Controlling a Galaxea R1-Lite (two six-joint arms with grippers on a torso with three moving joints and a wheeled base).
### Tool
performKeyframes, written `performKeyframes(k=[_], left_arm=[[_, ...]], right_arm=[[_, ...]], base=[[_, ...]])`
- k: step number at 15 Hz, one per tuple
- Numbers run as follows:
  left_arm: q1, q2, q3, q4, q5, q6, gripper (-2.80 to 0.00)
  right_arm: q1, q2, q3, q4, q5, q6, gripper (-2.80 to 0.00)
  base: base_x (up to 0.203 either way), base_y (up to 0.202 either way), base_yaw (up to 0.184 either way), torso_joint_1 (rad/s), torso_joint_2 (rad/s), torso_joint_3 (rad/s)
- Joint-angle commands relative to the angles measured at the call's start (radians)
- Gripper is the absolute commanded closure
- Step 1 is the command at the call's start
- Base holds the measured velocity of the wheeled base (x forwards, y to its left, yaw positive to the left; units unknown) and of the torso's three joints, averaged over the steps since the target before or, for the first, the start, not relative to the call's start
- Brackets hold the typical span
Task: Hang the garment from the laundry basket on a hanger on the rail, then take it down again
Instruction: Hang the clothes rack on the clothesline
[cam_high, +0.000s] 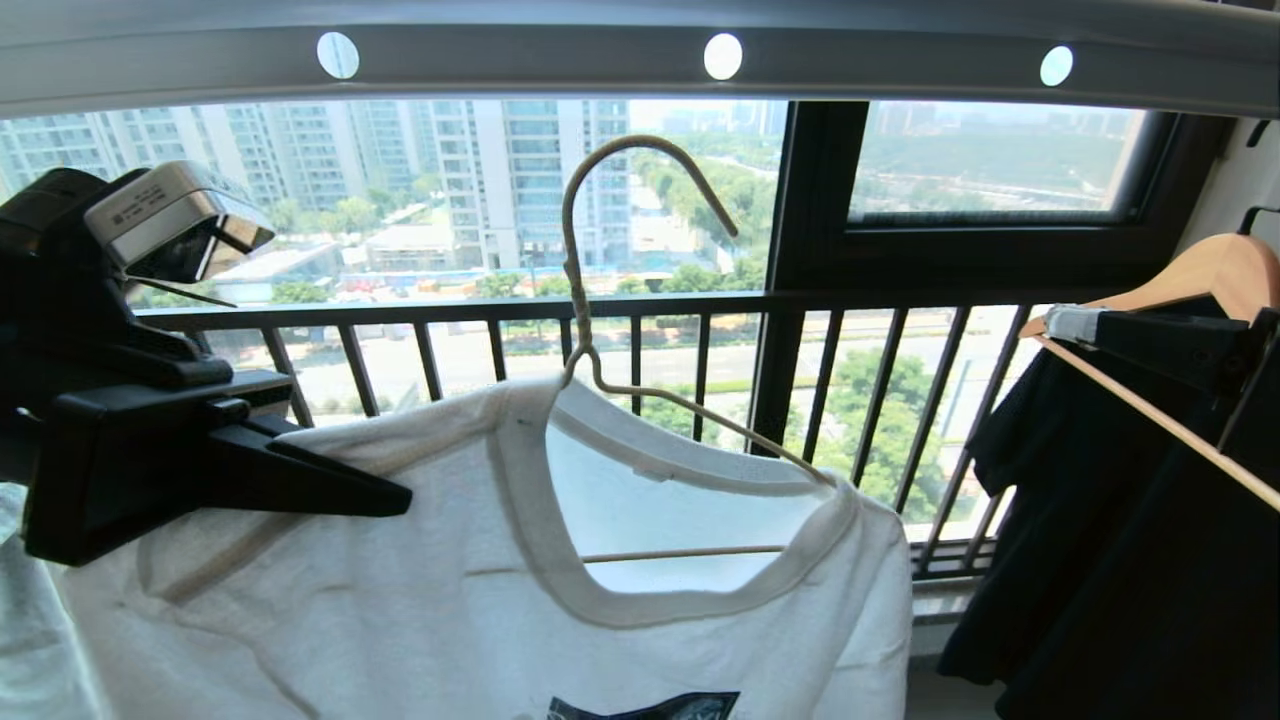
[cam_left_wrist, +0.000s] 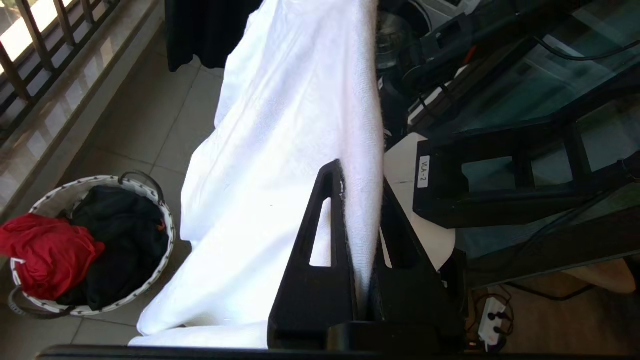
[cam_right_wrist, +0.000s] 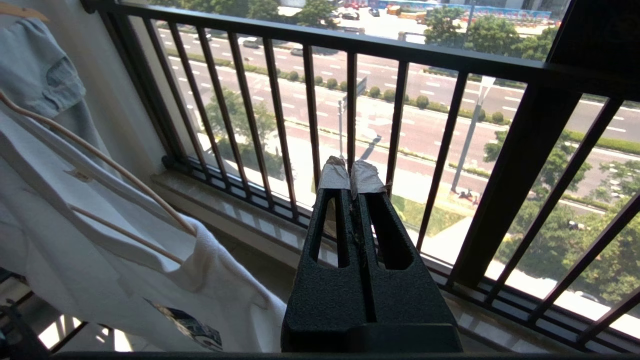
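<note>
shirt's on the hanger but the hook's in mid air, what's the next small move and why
Probably lift the left gripper so the hanger rises to the rail. Its jaws are shut on the shirt at the shoulder, and the hook tip sits below the rail, catching nothing. The right gripper is shut and empty, off to the side.

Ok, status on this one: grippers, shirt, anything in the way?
Left gripper shut on T-shirt shoulder; right gripper shut, empty, by balcony railing. Shirt on wire hanger, hook below rail, not on it. Wooden hanger with black garment hangs alongside.
</note>
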Motion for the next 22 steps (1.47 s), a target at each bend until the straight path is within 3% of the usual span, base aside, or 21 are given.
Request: performKeyframes(k=[1, 4, 10, 12, 17, 22], left_arm=[[0.041, -0.046, 0.026, 0.004, -0.007, -0.002, 0.0], [0.102, -0.09, 0.083, 0.005, -0.012, -0.006, 0.0], [0.312, -0.172, 0.124, 0.01, -0.009, -0.012, 0.0], [0.374, -0.235, 0.148, 0.005, 0.02, -0.021, 0.0], [0.422, -0.291, 0.147, 0.001, 0.043, -0.026, 0.0], [0.551, -0.342, 0.152, -0.021, 0.043, -0.026, 0.0]], right_arm=[[0.0, -0.002, 0.001, -0.002, 0.002, 0.001, 0.0], [-0.001, -0.005, -0.005, 0.001, 0.0, -0.01, 0.0], [0.0, -0.008, -0.008, 0.003, -0.007, -0.012, 0.0], [0.0, 0.0, -0.01, 0.01, -0.007, -0.012, 0.0], [0.002, 0.026, -0.027, 0.046, -0.007, -0.01, 0.0], [0.0, 0.032, -0.031, 0.047, -0.009, -0.01, 0.0]], base=[[0.0, 0.0, 0.0, 0.0, 0.0, 0.0], [0.0, 0.0, 0.0, 0.0, 0.0, 0.0], [0.0, 0.0, 0.0, 0.0, 0.0, 0.0], [0.0, 0.0, 0.0, 0.0, 0.0, 0.0], [0.0, 0.0, 0.0, 0.0, 0.0, 0.0], [0.0, 0.0, 0.0, 0.0, 0.0, 0.0]])
